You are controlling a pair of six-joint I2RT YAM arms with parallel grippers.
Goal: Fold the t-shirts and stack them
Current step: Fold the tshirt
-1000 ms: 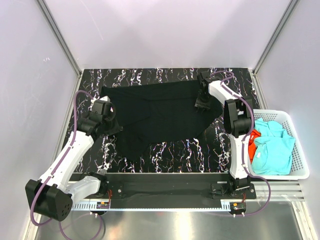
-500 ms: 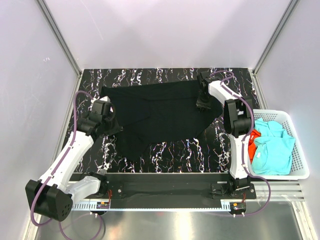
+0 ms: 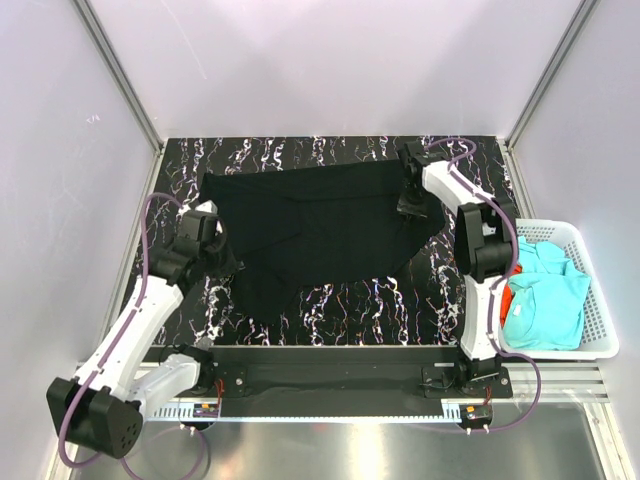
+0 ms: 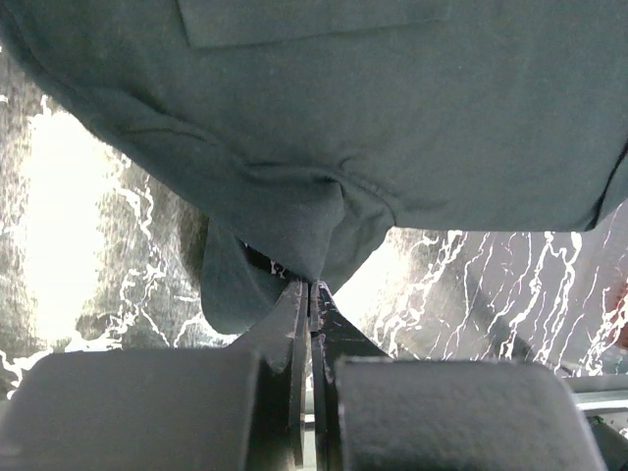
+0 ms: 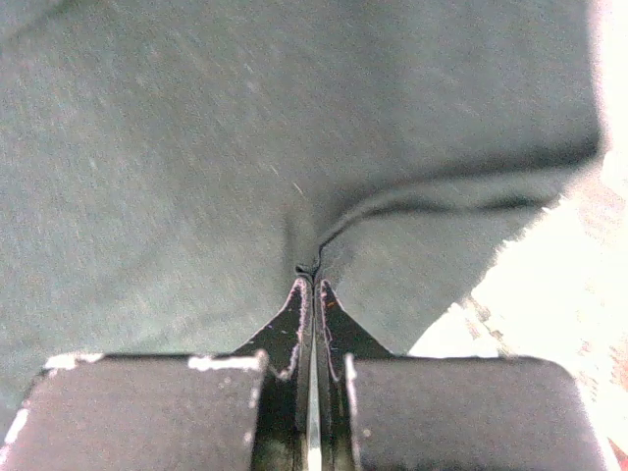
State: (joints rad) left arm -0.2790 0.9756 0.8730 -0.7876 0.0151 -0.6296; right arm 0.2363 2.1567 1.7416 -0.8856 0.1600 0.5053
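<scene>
On veined black table [image 3: 340, 300], pale walls [image 3: 330, 60] — left end effector [image 4: 310, 287], right end effector [image 5: 312, 280] pinching black t-shirt [image 3: 320, 220]

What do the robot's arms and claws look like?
The left arm and right arm are white tubes with chunky black joints. A purple cable loops along each one. The left claw and right claw each have two flat, dark grey fingers with pointed tips.

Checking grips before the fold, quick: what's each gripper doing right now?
Left gripper: closed, pinching an edge of the black t-shirt.
Right gripper: closed, pinching a fold of the black t-shirt.
</scene>
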